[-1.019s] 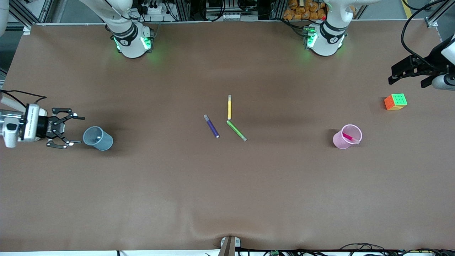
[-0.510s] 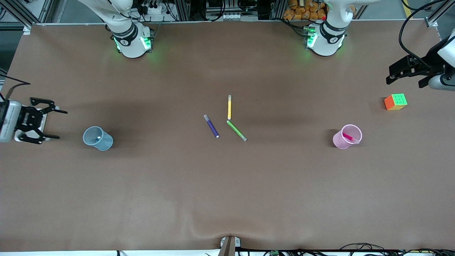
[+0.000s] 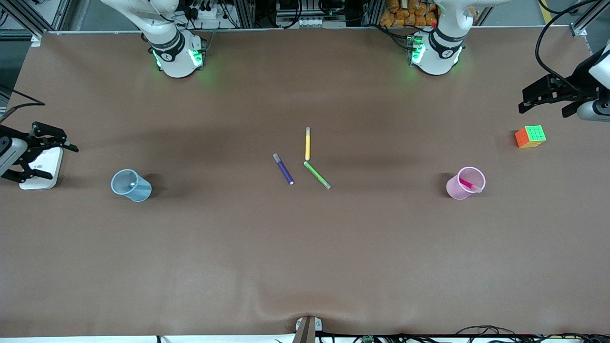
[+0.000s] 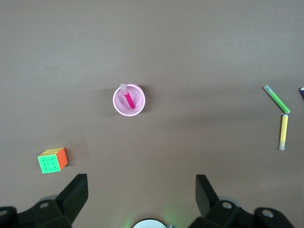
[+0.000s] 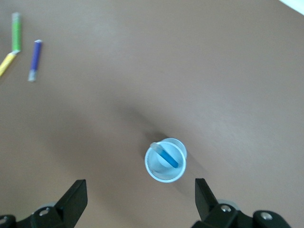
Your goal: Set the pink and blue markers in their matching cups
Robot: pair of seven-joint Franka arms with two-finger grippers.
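The pale pink cup (image 3: 465, 183) stands toward the left arm's end of the table with the pink marker (image 3: 469, 184) in it; both also show in the left wrist view, cup (image 4: 136, 107) and marker (image 4: 127, 98). The pale blue cup (image 3: 130, 185) stands toward the right arm's end; the right wrist view shows this cup (image 5: 165, 160) with the blue marker (image 5: 166, 156) inside. My right gripper (image 3: 47, 159) is open and empty, over the white block at the table's edge. My left gripper (image 3: 545, 100) is open and empty, up over the table's edge by the cube.
A purple pen (image 3: 284, 169), a yellow pen (image 3: 308, 143) and a green pen (image 3: 317, 175) lie mid-table. A colourful puzzle cube (image 3: 530, 136) sits near the left arm's end. A white block (image 3: 43, 167) lies under my right gripper.
My right gripper has drawn away from the blue cup toward the table's edge. My left gripper has barely shifted. The cups and pens have not moved.
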